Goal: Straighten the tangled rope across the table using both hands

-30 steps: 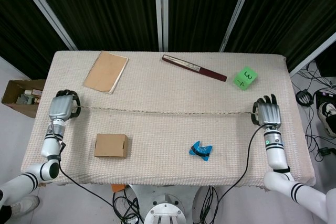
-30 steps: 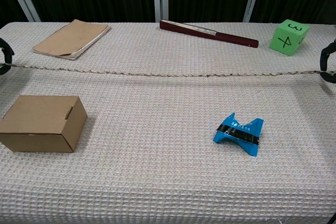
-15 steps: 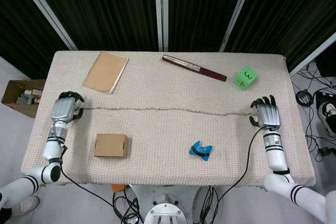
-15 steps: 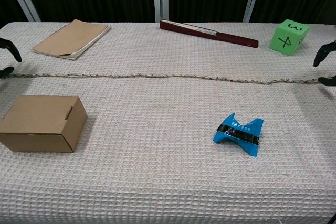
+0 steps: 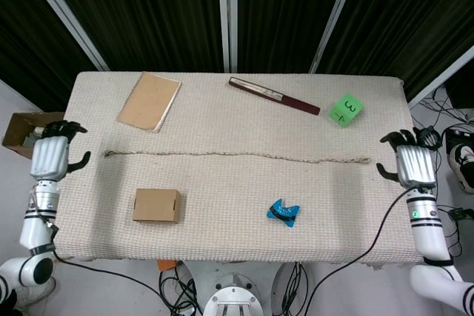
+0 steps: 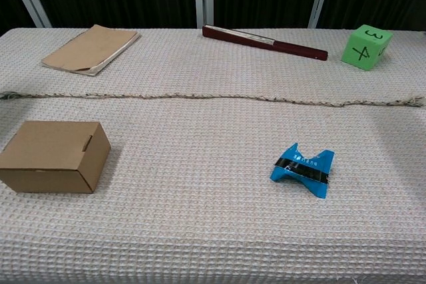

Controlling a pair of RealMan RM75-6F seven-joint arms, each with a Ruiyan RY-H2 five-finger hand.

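A thin brown rope lies nearly straight across the middle of the table, from left to right, and the chest view shows the rope running edge to edge. My left hand hovers near the table's left edge, fingers apart, holding nothing. At the table's right edge my right hand is likewise spread and free of the rope. Neither hand touches the rope's ends. The chest view shows no hand.
A tan notebook and a dark red folded fan lie at the back. A green die sits back right. In front of the rope are a cardboard box and a blue packet. The table is cloth-covered.
Both hands let go of the rope ends and rose higher above the table. The rope dropped flat and stays stretched across the cloth.
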